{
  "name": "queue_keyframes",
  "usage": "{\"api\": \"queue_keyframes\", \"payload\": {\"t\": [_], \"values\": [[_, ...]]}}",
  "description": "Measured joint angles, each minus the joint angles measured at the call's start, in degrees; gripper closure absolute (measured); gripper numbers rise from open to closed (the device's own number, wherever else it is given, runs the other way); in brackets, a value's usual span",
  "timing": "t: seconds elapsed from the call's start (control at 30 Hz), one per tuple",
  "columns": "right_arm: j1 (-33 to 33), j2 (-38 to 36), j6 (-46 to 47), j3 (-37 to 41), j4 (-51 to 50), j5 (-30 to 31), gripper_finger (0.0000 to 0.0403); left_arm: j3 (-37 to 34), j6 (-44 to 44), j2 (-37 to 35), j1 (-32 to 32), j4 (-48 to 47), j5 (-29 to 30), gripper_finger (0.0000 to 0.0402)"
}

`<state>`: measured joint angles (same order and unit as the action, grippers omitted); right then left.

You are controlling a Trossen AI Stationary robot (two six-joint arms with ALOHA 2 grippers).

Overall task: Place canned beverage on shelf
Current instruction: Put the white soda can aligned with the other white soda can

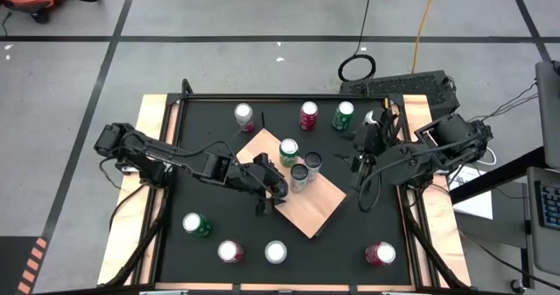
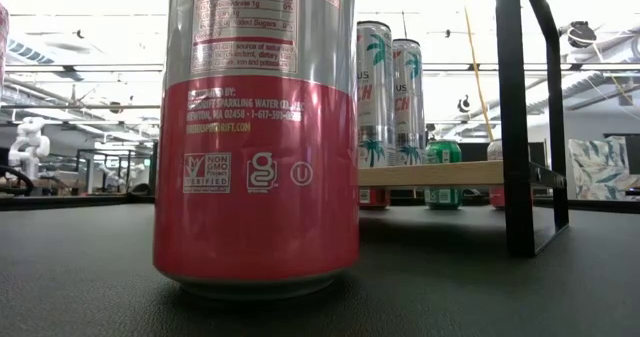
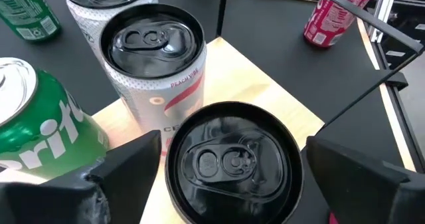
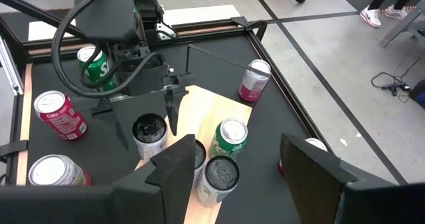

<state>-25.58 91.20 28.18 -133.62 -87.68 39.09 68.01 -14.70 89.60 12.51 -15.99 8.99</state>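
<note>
The left gripper's fingers stand wide on either side of a black-topped can, and in the left wrist view we see clear gaps between them and its wall, so nothing is gripped. That can stands on the shelf, at the edge nearest the left arm, just beside a second black-topped can and a green can. From the high view we see only the dark gripper mass over that spot; the gaps do not show there. The right gripper hangs beyond the shelf's far side, toward the desk's right rail, its fingers parted around empty air.

The low view gives what no other does: the shelf board rides above the desk on black rods, with tall cans on it, and a red can looms close to the lens. We think more cans stand behind, under the board. The desk is black, with loose cans scattered around the shelf. Beyond lies grey floor with cables.
</note>
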Motion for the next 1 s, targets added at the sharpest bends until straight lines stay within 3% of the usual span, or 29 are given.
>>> {"api": "queue_keyframes", "payload": {"t": [0.43,0.8,1.0], "values": [[0.0,0.0,-0.8,0.0,0.0,0.0,0.0206,1.1,-1.7,0.1,0.0,-0.5,1.5,0.0145],[0.0,0.0,-0.7,0.0,0.0,0.0,0.0206,4.5,-12.2,0.1,0.9,-5.4,5.6,0.0152],[0.0,0.0,-0.8,0.0,0.0,0.0,0.0206,4.5,-20.8,0.1,2.3,-5.7,12.4,0.0153]]}}
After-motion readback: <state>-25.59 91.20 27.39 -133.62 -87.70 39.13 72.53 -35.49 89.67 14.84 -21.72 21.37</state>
